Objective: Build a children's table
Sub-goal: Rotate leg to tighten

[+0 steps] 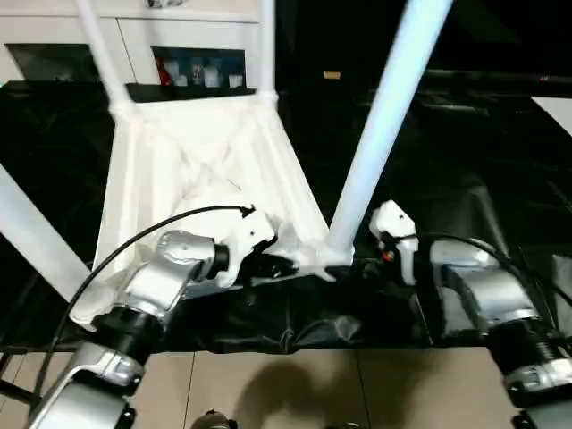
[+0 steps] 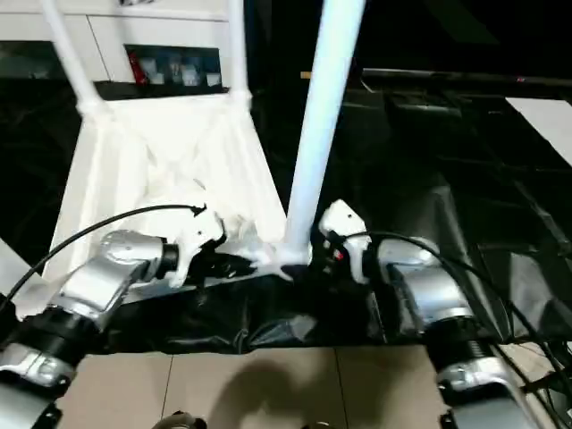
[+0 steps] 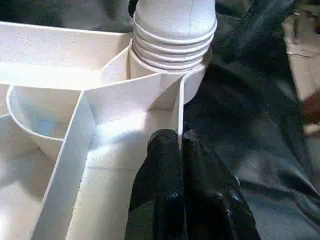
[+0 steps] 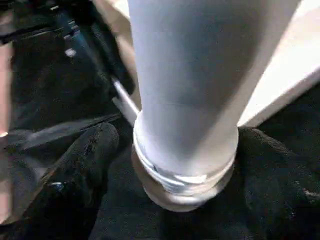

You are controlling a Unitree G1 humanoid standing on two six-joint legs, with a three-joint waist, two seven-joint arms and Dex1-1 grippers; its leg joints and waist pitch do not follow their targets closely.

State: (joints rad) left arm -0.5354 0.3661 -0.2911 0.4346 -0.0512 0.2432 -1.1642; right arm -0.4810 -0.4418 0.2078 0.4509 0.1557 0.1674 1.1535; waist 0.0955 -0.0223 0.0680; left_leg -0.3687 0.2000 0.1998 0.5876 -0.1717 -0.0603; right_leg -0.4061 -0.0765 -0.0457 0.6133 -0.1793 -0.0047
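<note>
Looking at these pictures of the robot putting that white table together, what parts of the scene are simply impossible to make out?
- Upper ends of the legs: cut off by the top edge in both eye views.
- Far end of the table top: where it rests is hidden behind it.
- Items in the cabinet behind glass: too small to identify.
- How deeply the near leg sits in its corner socket: hidden inside the socket, left wrist view.
- Right hand fingers: dark against the black cloth.

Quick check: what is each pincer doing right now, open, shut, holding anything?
Left pincer: shut on the tabletop's rim, beside the near corner socket.
Right pincer: open around the base of the table leg.
</note>
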